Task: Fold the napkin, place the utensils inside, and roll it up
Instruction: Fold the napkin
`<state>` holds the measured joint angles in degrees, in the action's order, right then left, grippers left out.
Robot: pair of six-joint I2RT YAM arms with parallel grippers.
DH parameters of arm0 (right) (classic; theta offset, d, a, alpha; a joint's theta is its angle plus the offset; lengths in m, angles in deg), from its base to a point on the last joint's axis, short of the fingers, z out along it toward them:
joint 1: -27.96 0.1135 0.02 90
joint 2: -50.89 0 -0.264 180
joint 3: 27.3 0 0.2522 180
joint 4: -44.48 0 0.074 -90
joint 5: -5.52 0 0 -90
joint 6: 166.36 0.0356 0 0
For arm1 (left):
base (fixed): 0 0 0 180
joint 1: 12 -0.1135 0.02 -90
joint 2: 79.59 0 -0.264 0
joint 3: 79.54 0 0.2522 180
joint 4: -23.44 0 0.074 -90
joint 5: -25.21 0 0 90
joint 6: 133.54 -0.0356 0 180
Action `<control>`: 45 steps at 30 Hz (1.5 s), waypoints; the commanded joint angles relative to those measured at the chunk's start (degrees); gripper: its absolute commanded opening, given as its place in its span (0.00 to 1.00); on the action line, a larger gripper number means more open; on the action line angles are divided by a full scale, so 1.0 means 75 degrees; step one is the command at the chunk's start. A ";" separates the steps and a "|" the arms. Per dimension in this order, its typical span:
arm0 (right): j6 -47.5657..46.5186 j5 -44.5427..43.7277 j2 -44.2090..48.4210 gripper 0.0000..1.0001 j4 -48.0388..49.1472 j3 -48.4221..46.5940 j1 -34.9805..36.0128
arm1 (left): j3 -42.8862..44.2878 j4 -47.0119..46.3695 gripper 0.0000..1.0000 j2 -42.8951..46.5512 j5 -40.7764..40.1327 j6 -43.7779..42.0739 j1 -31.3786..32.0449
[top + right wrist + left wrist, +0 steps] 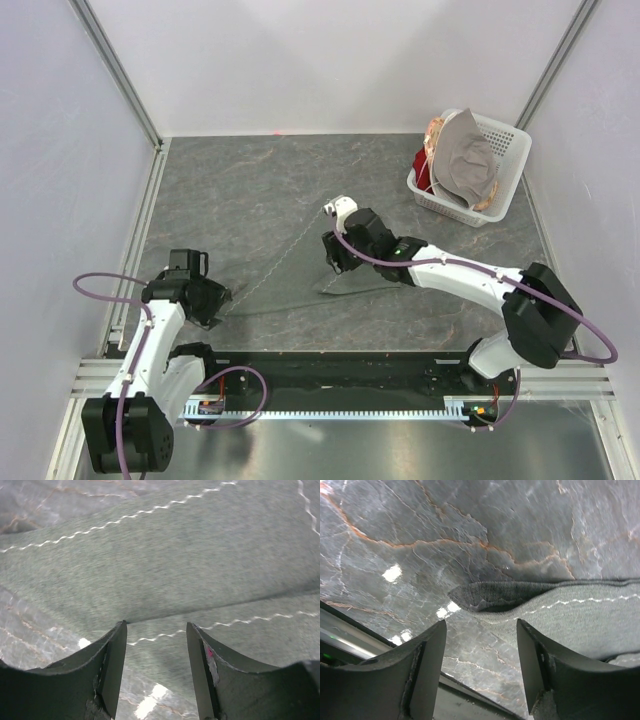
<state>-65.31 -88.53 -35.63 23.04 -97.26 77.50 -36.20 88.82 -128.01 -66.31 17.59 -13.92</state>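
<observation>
Left hand [481,625] gapes empty at the napkin's [570,615] left corner; right hand [156,625] parted, empty, over its hemmed edge; open desk [250,180] beyond.

The right gripper [330,262] hangs low over the napkin [288,278], near the cloth's right part. From there the dark cloth spreads out toward the left gripper [218,300], and its corner lies just at that gripper's tips. A light stitched hem runs slantwise between the two grippers. The jaws of both stand open. Well beyond the right gripper, off to its right, a white basket [507,132] on the table [250,180] holds a paler cloth [466,160].
</observation>
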 commanded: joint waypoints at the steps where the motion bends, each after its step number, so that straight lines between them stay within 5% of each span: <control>1: 0.0308 0.0447 0.0415 0.59 0.0345 0.0275 -0.0382 | -0.0077 -0.0261 0.63 0.0011 -0.0628 0.0686 -0.0038; 37: 0.0472 0.0916 0.1012 0.60 0.0755 0.0685 -0.1402 | -0.0534 -0.1023 0.45 -0.0914 -0.1332 0.0780 0.0618; 45: 0.0531 0.0892 0.1129 0.60 0.0814 0.0732 -0.1508 | -0.0464 -0.1140 0.25 -0.1125 -0.1590 0.0487 0.0735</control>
<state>-62.25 -81.89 -29.27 27.08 -92.19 66.55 -40.04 82.63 -134.81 -74.53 21.37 -8.85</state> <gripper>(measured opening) 0.597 0.311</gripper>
